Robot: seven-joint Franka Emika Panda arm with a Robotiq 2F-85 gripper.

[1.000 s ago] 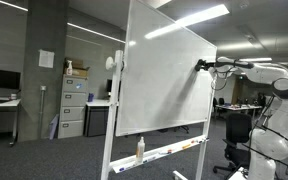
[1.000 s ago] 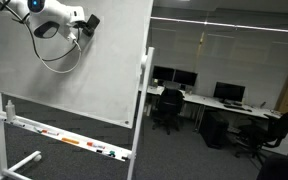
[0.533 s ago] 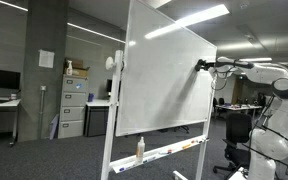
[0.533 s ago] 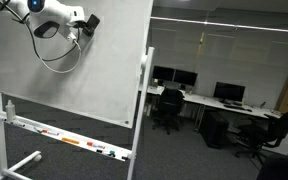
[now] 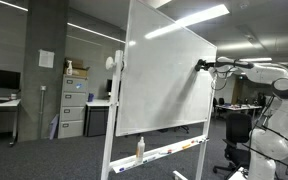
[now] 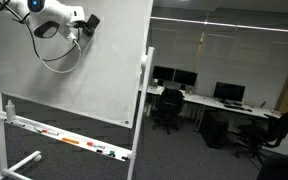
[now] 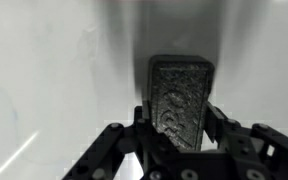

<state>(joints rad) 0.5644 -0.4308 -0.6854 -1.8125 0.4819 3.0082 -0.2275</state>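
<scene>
Glossy whiteboard point(image 5: 169, 80) stands just ahead of the pincer point(image 7: 180, 122), which is clamped around a dark, grainy, rectangular eraser point(image 7: 181, 88). Only the wrist view shows that grain.

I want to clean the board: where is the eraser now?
The eraser sits in the tool, centre of the wrist view, held high at the whiteboard face, well above the marker tray.

In an exterior view the gripper point(image 5: 198, 66) sits at the right edge of the whiteboard point(image 5: 164, 85), with the eraser point(image 7: 180, 95) between its fingers, against the board. A bottle point(image 5: 140, 148) stands on the tray point(image 5: 176, 150) below. Filing cabinets point(image 5: 74, 108) stand far behind, to the left.
</scene>
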